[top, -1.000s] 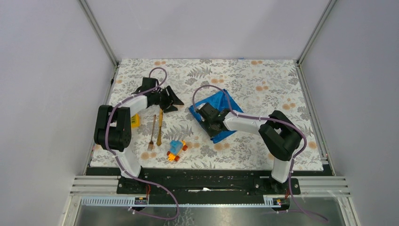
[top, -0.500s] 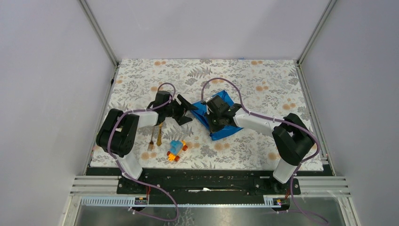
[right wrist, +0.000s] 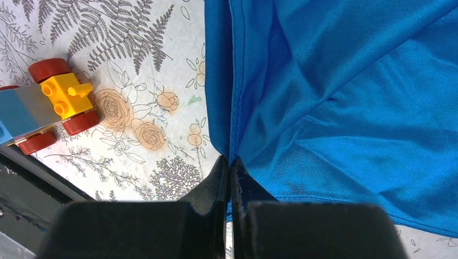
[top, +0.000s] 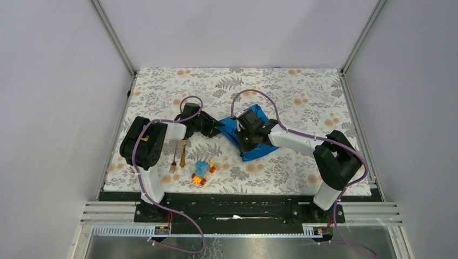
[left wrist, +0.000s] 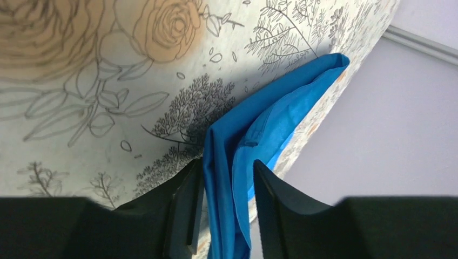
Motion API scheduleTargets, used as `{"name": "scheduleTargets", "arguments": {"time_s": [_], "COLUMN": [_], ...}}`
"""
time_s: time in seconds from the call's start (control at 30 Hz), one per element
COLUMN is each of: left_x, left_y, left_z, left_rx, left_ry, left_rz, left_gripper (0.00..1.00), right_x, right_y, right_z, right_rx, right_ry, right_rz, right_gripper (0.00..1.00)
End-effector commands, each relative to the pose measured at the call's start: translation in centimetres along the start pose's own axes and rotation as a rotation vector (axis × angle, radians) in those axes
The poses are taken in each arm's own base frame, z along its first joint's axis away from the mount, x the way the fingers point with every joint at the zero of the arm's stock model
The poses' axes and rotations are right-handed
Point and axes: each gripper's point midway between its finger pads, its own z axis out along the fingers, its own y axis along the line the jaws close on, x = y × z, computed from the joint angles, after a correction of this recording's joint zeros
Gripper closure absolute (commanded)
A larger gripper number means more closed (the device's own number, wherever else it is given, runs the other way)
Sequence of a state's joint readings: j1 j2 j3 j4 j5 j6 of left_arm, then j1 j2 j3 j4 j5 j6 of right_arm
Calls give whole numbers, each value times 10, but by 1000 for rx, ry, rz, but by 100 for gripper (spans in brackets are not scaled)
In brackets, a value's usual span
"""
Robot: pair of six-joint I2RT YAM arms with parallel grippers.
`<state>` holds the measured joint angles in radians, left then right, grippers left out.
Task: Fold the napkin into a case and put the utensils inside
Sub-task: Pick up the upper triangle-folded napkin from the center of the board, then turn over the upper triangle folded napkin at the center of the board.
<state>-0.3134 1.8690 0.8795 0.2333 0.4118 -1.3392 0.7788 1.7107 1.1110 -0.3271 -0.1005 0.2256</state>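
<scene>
The napkin (top: 229, 131) lies rumpled and partly folded near the middle of the table (top: 302, 91), with both arms meeting over it. The left claw (left wrist: 227, 164) reaches in from the left at the cloth's left corner. Its fingers (left wrist: 186, 210) stand partway apart with a hanging fold of blue cloth between them. The cloth touches the left finger, but a sliver of gap shows by the other one, so I cannot tell whether it is actually pinched.

The right claw (right wrist: 229, 162) sits on the napkin's near-left part with its fingers pressed together. The tips meet right on a crease, and the cloth draws up into them in a ridge — it has hold of the napkin there.

The fork (top: 174, 158) and knife (top: 183, 152) lie side by side on the table just below the left arm's forearm, the fork to the left. They are close together and apart from the napkin. A toy car (top: 202, 172) stands near them toward the front edge — blue body, yellow block, red wheels.
</scene>
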Motion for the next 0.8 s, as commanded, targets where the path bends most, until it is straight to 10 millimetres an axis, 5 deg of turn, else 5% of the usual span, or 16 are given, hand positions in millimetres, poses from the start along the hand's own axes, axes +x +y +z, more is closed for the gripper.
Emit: {"name": "scheduleTargets", "arguments": {"time_s": [0.0,0.17,0.27,0.47,0.63,0.7,0.77], "left_x": [-13,-18,-38,-81,-99,-100,-95], "left_y": [-17,-32,-47,-89,-155,-175,-186], "left_z": [9,0,-25,-108,-186,-196,-179], "left_rx": [44,52,30,16,56,65,55], "left_ry": [-46,-65,-158,-382,-601,-648,-634], "left_rz": [49,116,189,276,468,522,576], "left_gripper": [64,89,100,100,100,100,100], "right_x": [-10,-10,-17,-68,-120,-126,-125], "right_y": [9,16,35,126,186,191,182], "right_z": [-11,-13,-14,-28,-77,-91,-96], "right_rx": [-48,-84,-174,-525,-881,-993,-1085], "right_ry": [-47,-48,-68,-150,-262,-268,-279], "right_rz": [1,13,43,83,141,205,282], "right_gripper": [100,100,100,100,100,100,100]}}
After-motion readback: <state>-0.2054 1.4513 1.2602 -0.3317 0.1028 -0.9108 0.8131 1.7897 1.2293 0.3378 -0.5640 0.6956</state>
